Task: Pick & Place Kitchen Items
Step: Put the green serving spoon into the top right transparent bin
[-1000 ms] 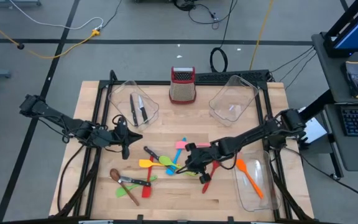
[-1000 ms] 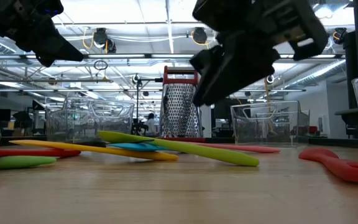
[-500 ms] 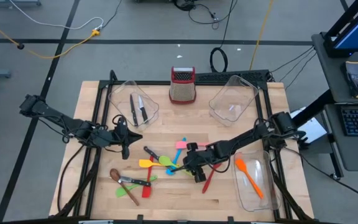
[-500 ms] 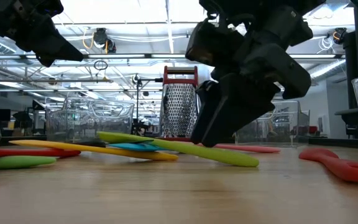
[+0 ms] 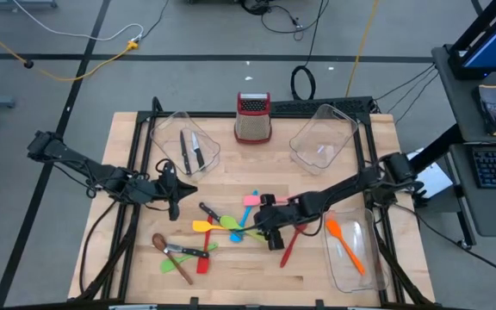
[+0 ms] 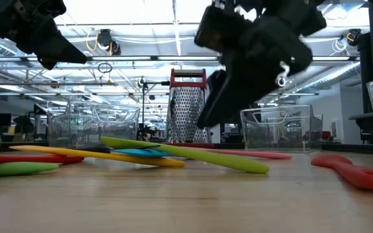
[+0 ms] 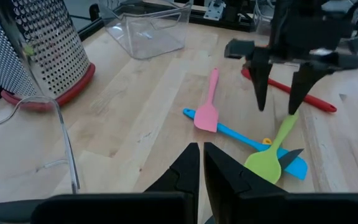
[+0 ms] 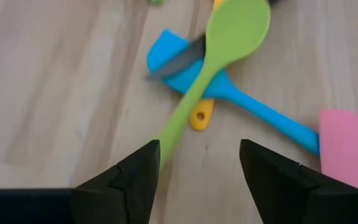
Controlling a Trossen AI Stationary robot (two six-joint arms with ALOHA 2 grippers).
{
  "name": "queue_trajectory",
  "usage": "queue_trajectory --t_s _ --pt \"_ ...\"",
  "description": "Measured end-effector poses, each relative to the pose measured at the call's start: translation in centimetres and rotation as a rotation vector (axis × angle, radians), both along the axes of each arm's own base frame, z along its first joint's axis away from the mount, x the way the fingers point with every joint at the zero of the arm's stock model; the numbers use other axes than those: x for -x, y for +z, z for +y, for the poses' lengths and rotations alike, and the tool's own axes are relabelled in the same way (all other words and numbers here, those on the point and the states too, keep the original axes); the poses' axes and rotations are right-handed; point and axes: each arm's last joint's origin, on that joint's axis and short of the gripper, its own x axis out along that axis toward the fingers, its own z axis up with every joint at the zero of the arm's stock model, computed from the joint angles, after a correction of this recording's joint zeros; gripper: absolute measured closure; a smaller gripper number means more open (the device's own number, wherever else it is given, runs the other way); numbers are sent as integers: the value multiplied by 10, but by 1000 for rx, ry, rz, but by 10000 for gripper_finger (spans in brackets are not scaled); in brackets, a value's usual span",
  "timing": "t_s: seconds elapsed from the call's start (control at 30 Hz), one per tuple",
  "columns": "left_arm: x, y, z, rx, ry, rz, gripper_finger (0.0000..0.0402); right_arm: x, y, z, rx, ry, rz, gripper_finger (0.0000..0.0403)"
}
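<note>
1. Surface: a pale wooden table top with visible grain, framed in black rails, on a grey floor crossed by cables. The low view shows a large hall with ceiling lights behind it.
2. Far left: the left gripper hangs over bare wood beside a clear plastic bin. Its fingers are pressed together and hold nothing.
3. That bin is rigid, transparent and round-cornered; two black-handled steel knives lie side by side in it.
4. Lower left of the table: a brown spoon, a further knife, a red utensil and a flat green spatula lie in a loose overlapping cluster.
5. Centre: a yellow spatula, a matte green spoon with an oval bowl, a blue spatula and a pink spatula lie crossed on the wood. A knife blade rests between the green spoon and the blue spatula.
6. Rear centre: a perforated metal box grater with a red top stands upright.
7. The right gripper hovers over the green spoon's handle end, fingers spread apart and empty.
8. Just right of it, a slim red spoon lies on the wood.
9. Right: a tilted clear bin, and at the table edge another bin containing an orange spatula.
</note>
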Motion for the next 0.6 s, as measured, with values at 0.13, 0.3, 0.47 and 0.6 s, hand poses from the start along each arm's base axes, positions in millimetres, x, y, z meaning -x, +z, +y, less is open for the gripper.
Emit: queue_trajectory --t_s 0.13,0.3,0.47,0.6 --pt "0 0 0 -3 -1 1 378 1 5 3 -63 -19 -5 189" --pt "0 0 0 -3 -1 0 378 -1 -4 9 -93 -38 13 185" --pt "0 0 0 -2 -1 -1 378 -4 -15 11 -100 -47 19 184" --pt "0 0 0 -2 -1 0 378 -6 -24 12 -119 -76 40 180"
